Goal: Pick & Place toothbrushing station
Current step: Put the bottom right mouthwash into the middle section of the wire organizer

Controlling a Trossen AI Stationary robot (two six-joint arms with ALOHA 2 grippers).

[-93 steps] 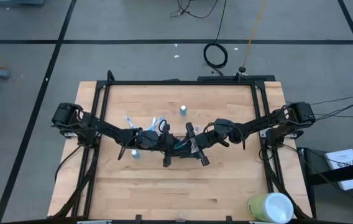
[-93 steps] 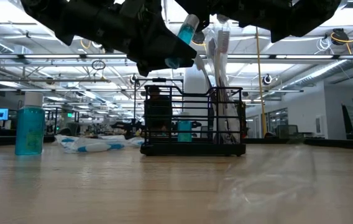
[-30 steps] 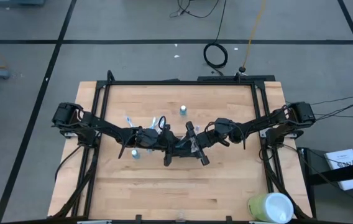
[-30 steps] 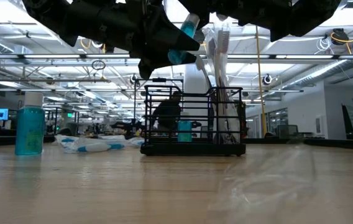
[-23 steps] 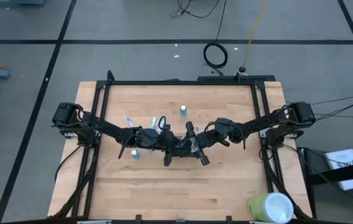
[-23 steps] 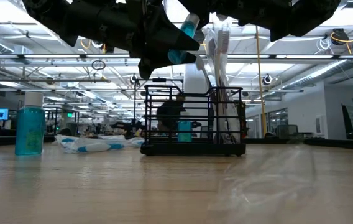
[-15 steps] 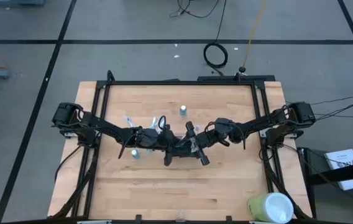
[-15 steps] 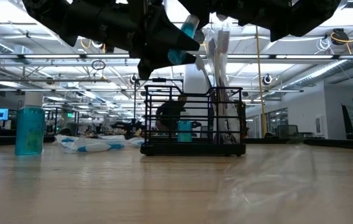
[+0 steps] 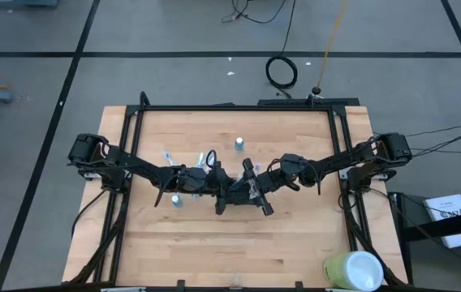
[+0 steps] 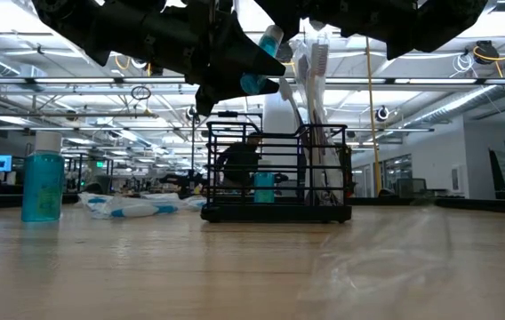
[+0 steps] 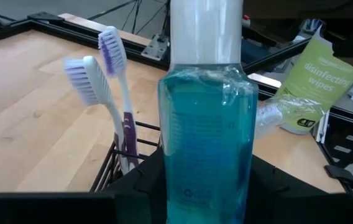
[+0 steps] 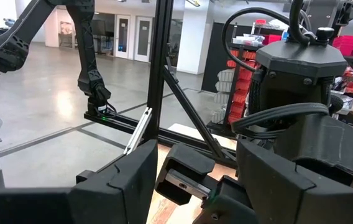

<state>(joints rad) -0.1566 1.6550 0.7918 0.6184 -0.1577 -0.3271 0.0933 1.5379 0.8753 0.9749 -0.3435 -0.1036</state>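
At the middle of the table, between the two arms, stands the toothbrushing station: one black wire holder, upright, resting flat on the wood.

Item: left gripper, directly above the holder, fingers clamped on one small bottle of blue liquid with a white cap. The bottle is carried over the holder's open top, probably so it can be lowered into a free compartment beside the brushes.

Item: toothbrushes, two counted in the left wrist view, one with a white head and one with a purple-and-white head. They stand heads up in one end compartment, leaning a little against the wire wall that props them.

Item: right gripper, held above the holder's other end, seemingly to steady it or to wait. Its fingers are set apart and nothing lies between them.

Item: a second blue bottle with a white cap, upright on the table, well apart from the holder.

Item: a third small blue bottle, upright toward the far edge of the table. In the low view a blue shape shows through the wire; whether that bottle is inside or behind the holder cannot be told.

Item: loose blue-and-white packets lying flat near the second bottle; number not countable.

Item: one green pack of wipes, on the table near its edge.
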